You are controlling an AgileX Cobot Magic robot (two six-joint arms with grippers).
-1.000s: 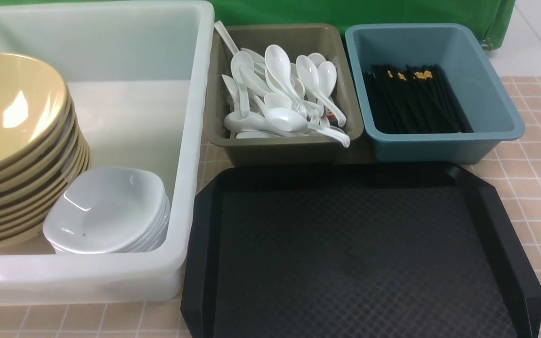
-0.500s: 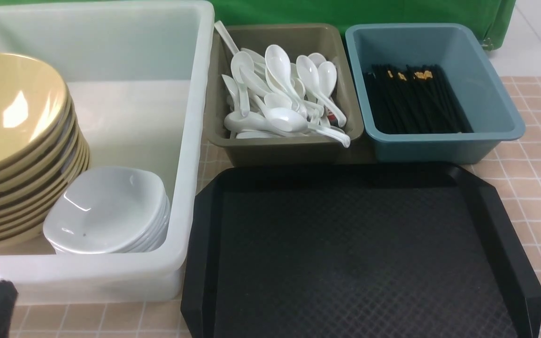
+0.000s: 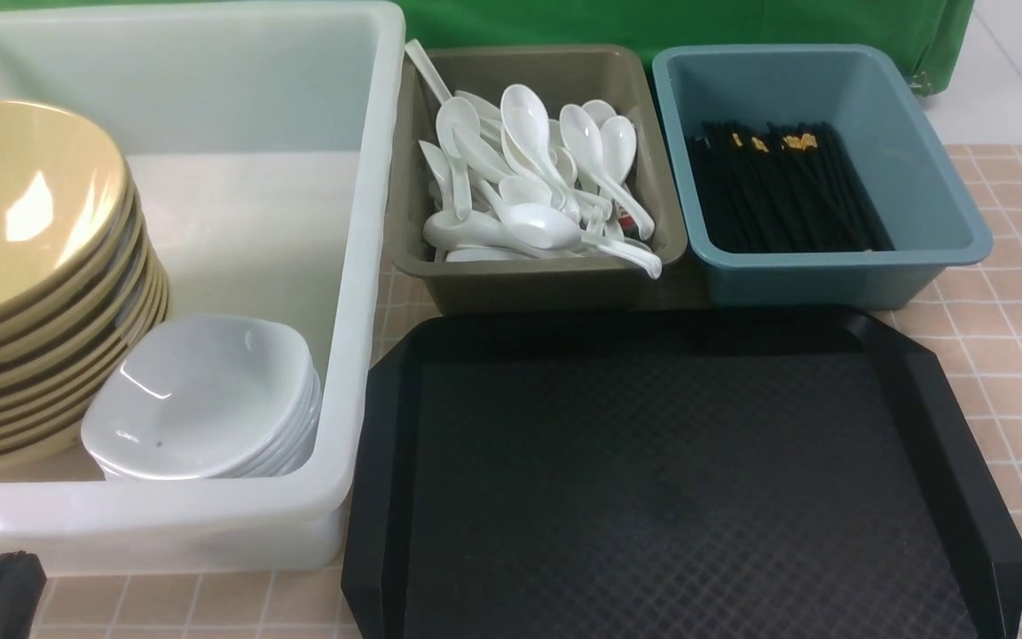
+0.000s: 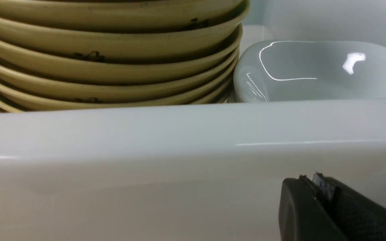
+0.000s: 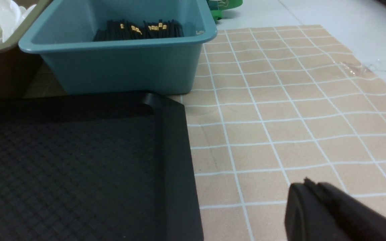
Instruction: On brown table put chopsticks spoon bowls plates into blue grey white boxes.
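Hovering above the surface's [image 3: 1008, 355] near edges, the left hand [image 4: 317, 187] and right hand [image 5: 308, 187] are both clenched, empty.

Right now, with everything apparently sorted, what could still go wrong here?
1. The yellow bowls lean in a tall tilted stack inside the white box; a bump could slide them onto the plates.
2. One spoon hangs over the grey box rim and could tip out.
3. The shut left tool sits close to the white box wall; moving forward might shove it.
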